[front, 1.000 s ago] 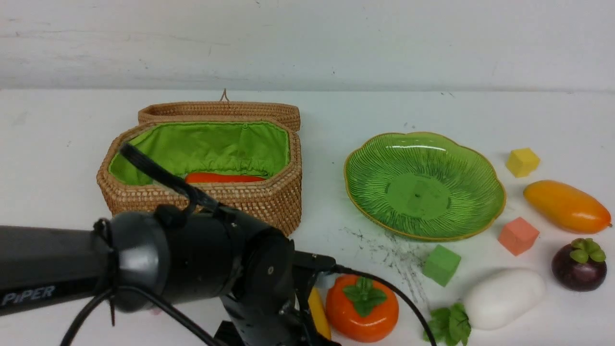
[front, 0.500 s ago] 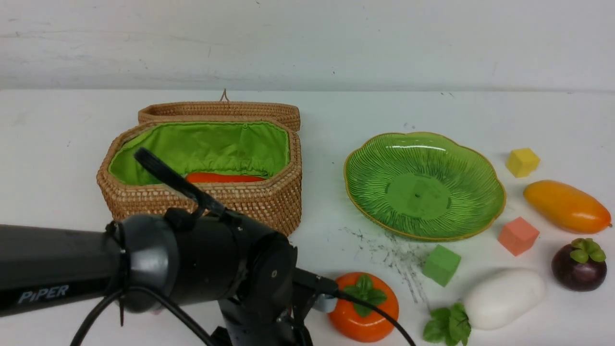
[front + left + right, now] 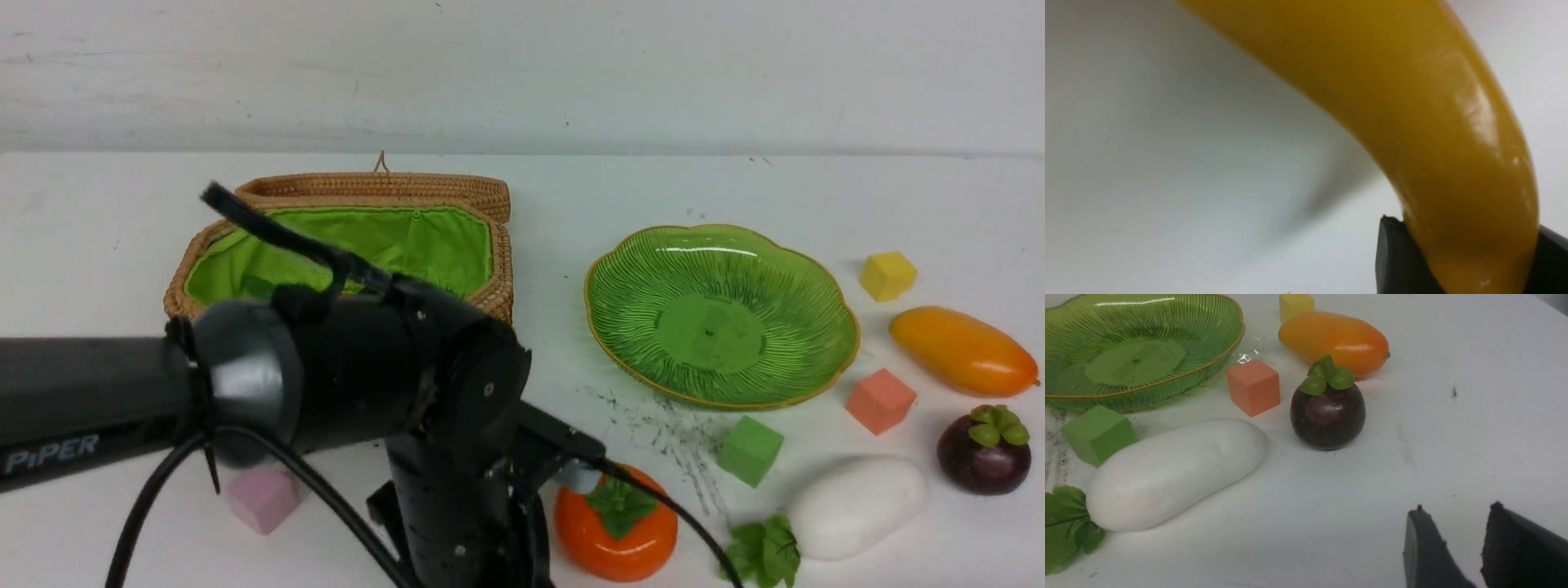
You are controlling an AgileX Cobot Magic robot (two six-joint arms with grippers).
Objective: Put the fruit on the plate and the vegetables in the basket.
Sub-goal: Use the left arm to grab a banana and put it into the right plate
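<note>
Banana [image 3: 1453, 134], upper middle to lower right of the left wrist view, is clamped near one end by the left gripper [image 3: 1466, 257]; probably light, stiff, slick, better held mid-curve. The right gripper's fingers [image 3: 1431, 555], lower right in its view, stand apart.
</note>
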